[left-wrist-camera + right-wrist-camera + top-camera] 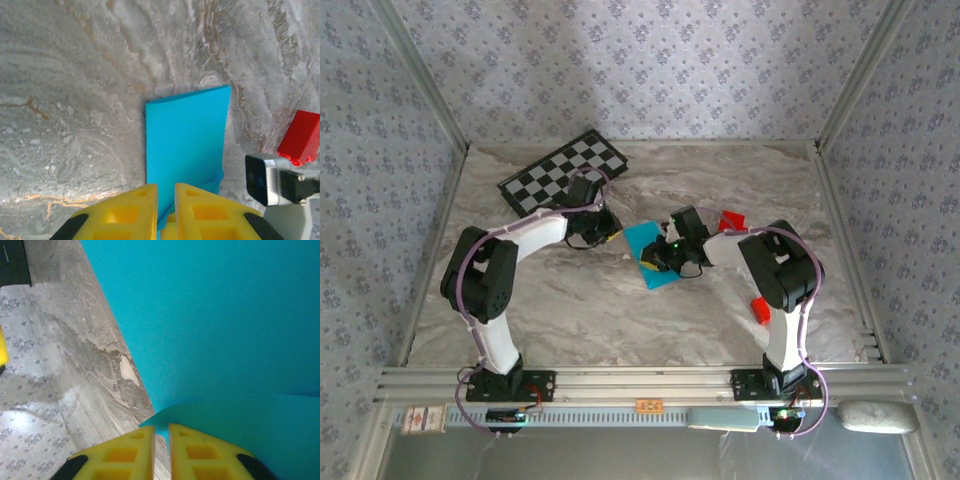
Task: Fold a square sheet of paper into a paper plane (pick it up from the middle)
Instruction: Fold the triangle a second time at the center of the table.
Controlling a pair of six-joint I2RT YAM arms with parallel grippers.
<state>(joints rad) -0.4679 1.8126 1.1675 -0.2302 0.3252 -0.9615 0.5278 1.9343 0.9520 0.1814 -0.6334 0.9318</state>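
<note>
I have the left gripper (165,189) closing on the near edge of the square sheet of paper (187,140); its long axis runs straight ahead. The right gripper (161,429) is closing on a lifted edge, sheet spreading ahead-left.

A robot test cell in a lab is shown. A left arm (498,335) and a right arm (782,345) are bolted to a slotted aluminium rail (640,381), well behind the left pincer (608,234) and right pincer (656,262). The marble-patterned table (580,320) under the pincers is boxed in by aluminium posts (420,75) and floral-papered panels (640,70) beyond them. Cables are run along each arm.
</note>
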